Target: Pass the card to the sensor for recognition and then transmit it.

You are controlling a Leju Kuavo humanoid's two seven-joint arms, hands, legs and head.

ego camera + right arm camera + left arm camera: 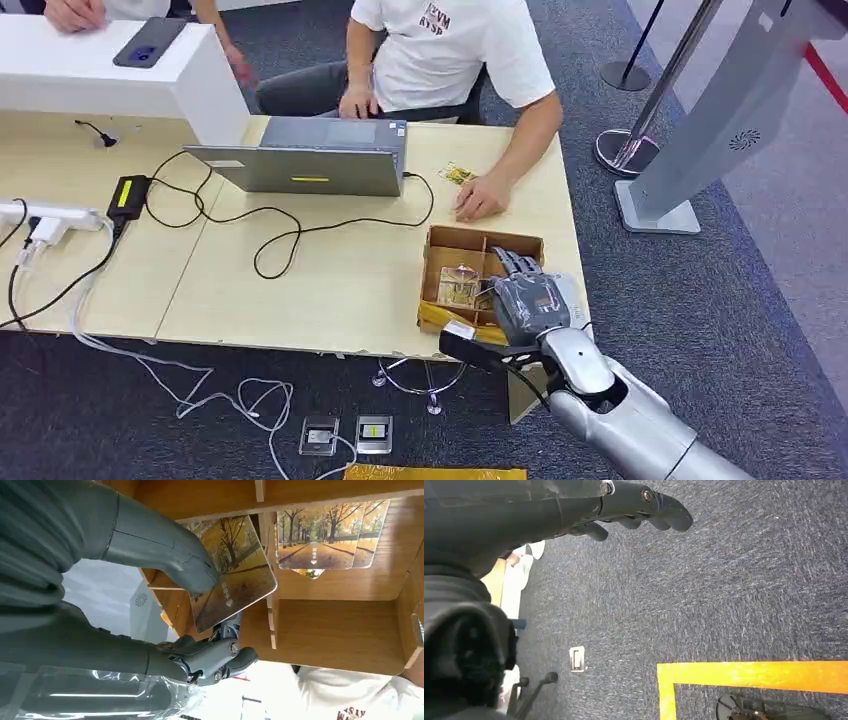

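Bright, even indoor light; soft shadows; slightly blurred wrist views

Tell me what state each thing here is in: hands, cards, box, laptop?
right hand: pinching a card at the box.
left hand: hanging over the carpet, holding nothing.
wooden box: open-topped, divided, on the table.
spare cards: lying in a compartment.
laptop: open, cable plugged in.

The right hand (165, 580) pinches a card (235, 575) printed with autumn trees between its thumb and darker fingers (220, 657), just over a divided wooden box (340, 630). More cards (330, 535) lie in a neighbouring compartment.
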